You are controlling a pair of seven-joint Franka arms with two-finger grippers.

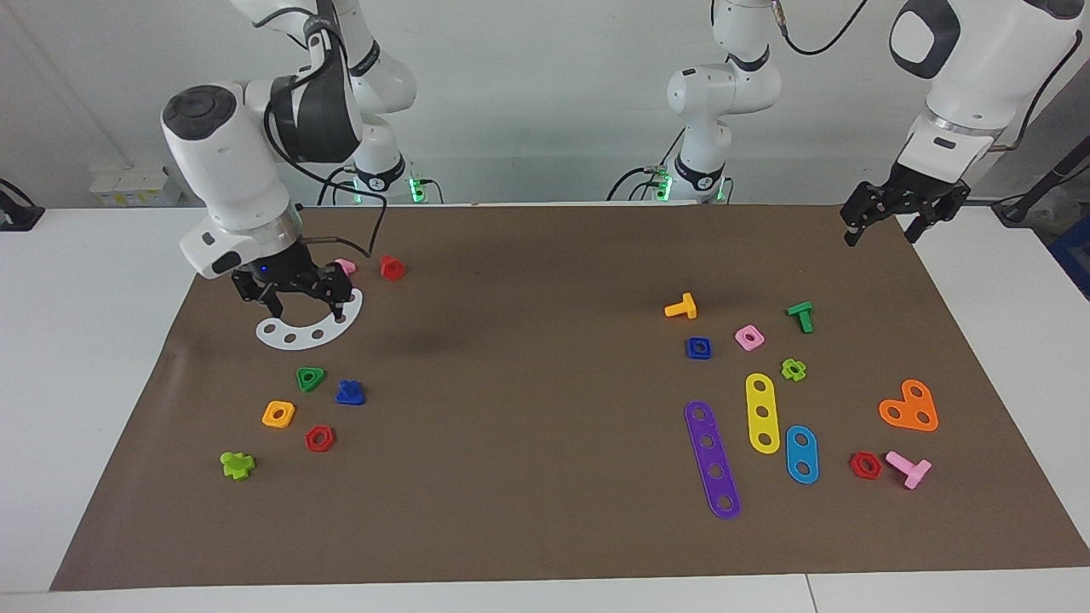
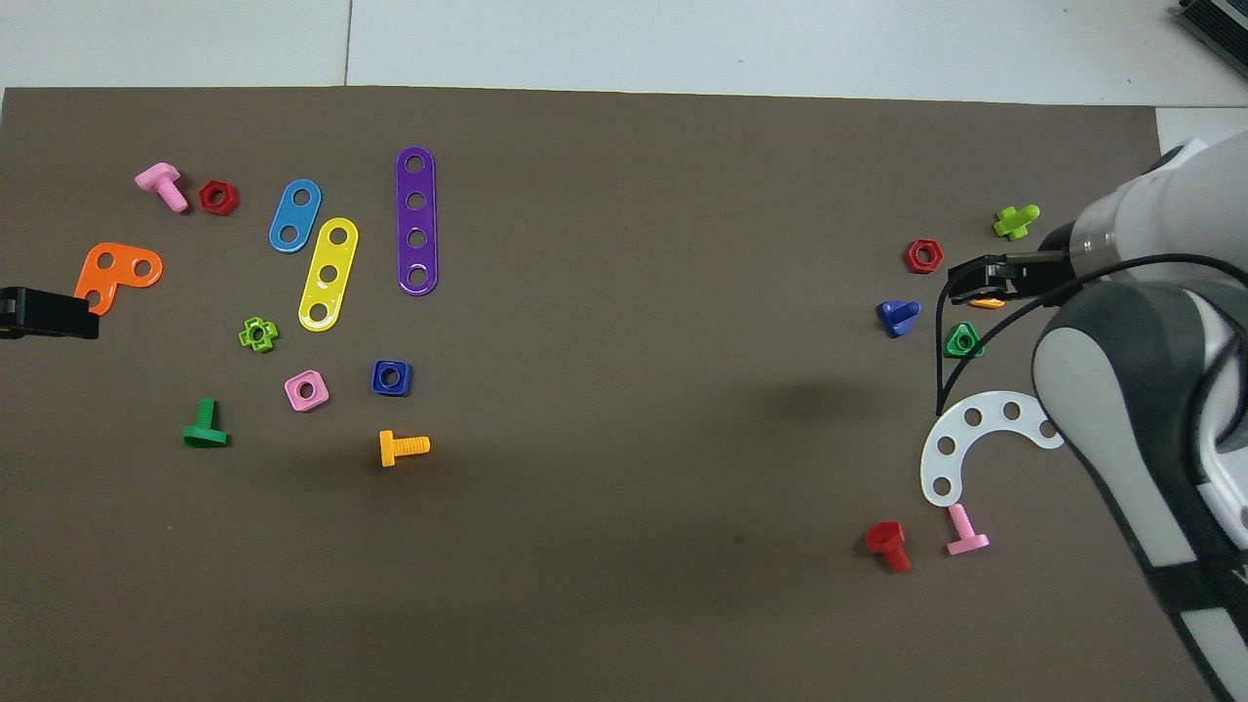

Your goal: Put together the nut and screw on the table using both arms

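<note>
The small dark-blue plastic toy screw (image 1: 350,392) lies on the brown-matted surface (image 1: 528,409), just beside a green triangular nut (image 1: 310,378). Off to the side of the screw, the right pincer (image 1: 300,298), fingers spread, hovers over an orange square plastic nut. The dark-blue square plastic nut (image 1: 698,347) lies well apart from the screw, toward the left arm's end, where the left pincer (image 1: 886,223) waits, spread and empty.

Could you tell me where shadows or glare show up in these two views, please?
Facing view: a soft shadow lies on the brown mat near the red bolt; green lights glow at the arm bases. Overhead view: a faint shadow patch falls near the white curved strip; the yellow strip carries small glints.
</note>
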